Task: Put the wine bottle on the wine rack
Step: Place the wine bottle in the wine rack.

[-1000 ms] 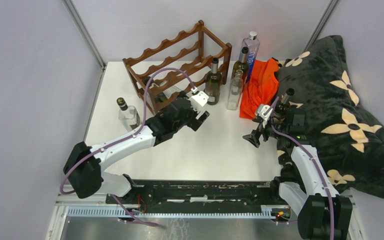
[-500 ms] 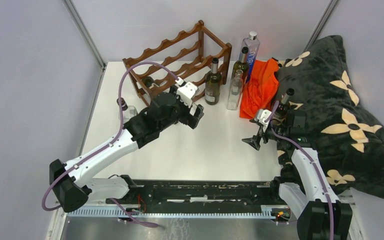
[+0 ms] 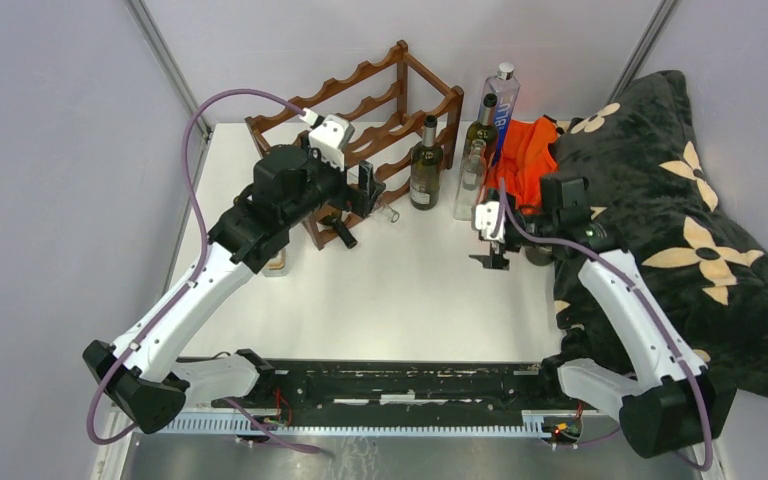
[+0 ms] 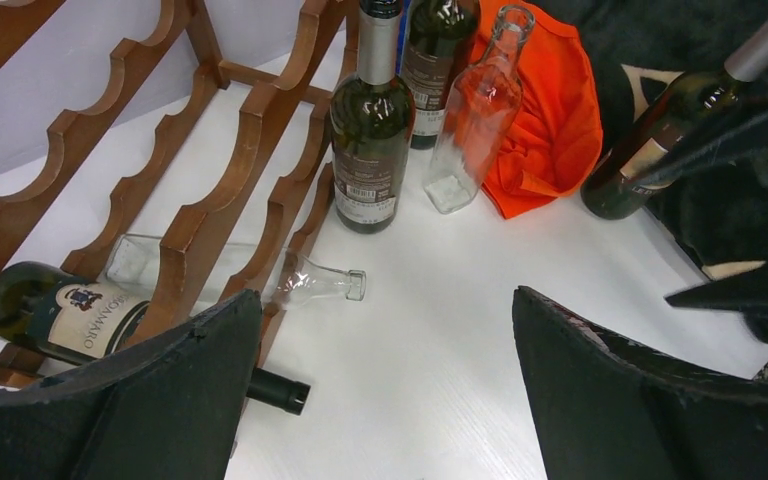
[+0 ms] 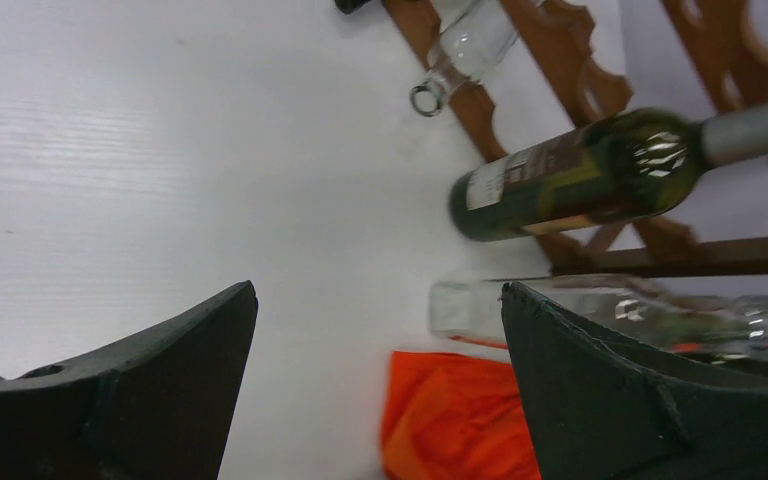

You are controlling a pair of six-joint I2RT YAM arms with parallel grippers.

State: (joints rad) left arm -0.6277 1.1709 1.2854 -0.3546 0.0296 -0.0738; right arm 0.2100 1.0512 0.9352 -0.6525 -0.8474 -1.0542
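The reddish-brown wine rack (image 3: 360,105) stands at the back left, with a dark green bottle (image 4: 50,310) and a clear bottle (image 4: 300,285) lying in its lowest tier. A dark green wine bottle (image 3: 426,165) stands upright just right of the rack, also in the left wrist view (image 4: 370,140) and the right wrist view (image 5: 570,180). My left gripper (image 3: 370,195) hovers in front of the rack, open and empty (image 4: 388,300). My right gripper (image 3: 490,245) is open and empty (image 5: 380,290) near a clear bottle (image 3: 471,180). Another wine bottle (image 4: 680,130) leans at the black blanket.
An orange cloth (image 3: 525,160) and a black flowered blanket (image 3: 670,200) fill the right side. A second dark bottle (image 3: 480,125) and a tall blue bottle (image 3: 501,100) stand at the back. A small clear bottle (image 3: 276,264) sits under my left arm.
My left arm has lifted and swung back toward the rack's front. My right arm has moved left and back toward the standing bottles. Both grippers stay open.
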